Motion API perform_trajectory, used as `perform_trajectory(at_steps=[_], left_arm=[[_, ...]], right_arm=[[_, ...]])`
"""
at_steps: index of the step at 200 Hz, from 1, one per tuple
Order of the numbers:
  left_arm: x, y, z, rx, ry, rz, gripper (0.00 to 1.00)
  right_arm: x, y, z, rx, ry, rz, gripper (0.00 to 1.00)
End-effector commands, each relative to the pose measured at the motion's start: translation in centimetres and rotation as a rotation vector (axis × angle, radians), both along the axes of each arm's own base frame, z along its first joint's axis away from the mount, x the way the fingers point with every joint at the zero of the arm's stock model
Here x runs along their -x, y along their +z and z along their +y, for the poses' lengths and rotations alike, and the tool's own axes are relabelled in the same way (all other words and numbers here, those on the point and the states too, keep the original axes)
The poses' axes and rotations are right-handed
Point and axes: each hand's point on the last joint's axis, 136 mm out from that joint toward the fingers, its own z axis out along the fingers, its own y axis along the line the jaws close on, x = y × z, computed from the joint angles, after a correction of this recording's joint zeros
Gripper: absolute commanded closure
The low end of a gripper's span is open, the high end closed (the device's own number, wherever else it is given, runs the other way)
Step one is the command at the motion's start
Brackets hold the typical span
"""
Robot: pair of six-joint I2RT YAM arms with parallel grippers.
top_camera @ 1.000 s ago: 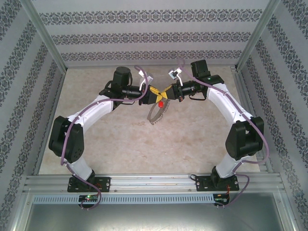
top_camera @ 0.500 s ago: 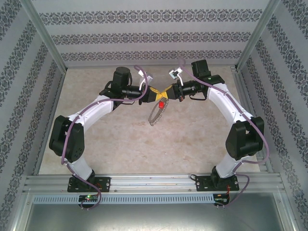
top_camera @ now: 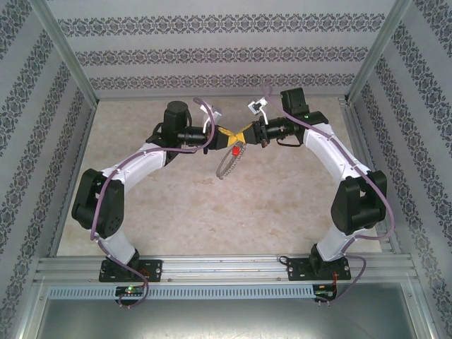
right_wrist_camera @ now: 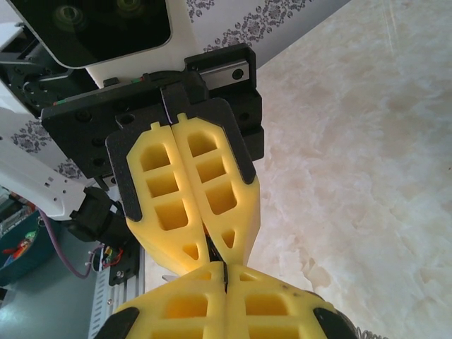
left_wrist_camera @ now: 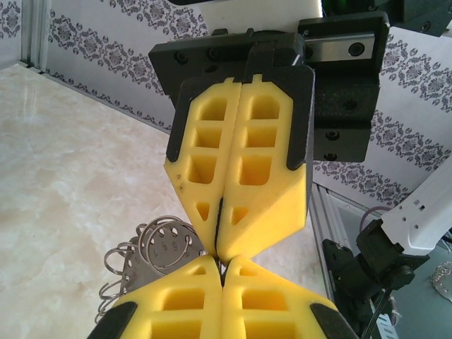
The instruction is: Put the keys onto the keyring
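Shut left hand (top_camera: 227, 135) and shut right hand (top_camera: 243, 134) met tip to tip, the tiny red-headed key (top_camera: 234, 150) and grey fringed flexible loop (top_camera: 228, 164) hanging there below, its silvery wire rings (left_wrist_camera: 166, 244) plain from the left wrist.

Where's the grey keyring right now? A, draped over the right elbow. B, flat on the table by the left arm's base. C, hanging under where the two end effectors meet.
C: the keyring dangles below the meeting tips of the left end effector and right end effector.

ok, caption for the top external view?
Left gripper and right gripper meet tip to tip, both shut, keyring and red key dangling at their tips.
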Motion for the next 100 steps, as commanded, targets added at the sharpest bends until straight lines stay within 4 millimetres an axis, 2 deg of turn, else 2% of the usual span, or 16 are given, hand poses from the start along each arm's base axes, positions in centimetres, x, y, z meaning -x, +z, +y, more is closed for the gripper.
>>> perform_trajectory(at_steps=[1, 17, 39, 100], left_arm=[[1.7, 2.1, -0.9, 0.054, -0.068, -0.08, 1.0], [1.7, 2.1, -0.9, 0.053, -0.068, -0.082, 1.0], [1.5, 2.0, -0.7, 0.034, -0.044, -0.087, 1.0], [1.3, 1.8, -0.2, -0.01, 0.013, -0.108, 1.0]], right_arm=[[-0.4, 1.4, 0.7, -0.041, 0.008, -0.074, 1.0], [-0.5, 1.4, 0.8, -0.042, 0.001, -0.078, 1.0], [-0.9, 1.6, 0.7, -0.041, -0.034, -0.094, 0.81], [-1.9, 4.1, 0.0, -0.073, -0.152, -0.159, 0.67]])
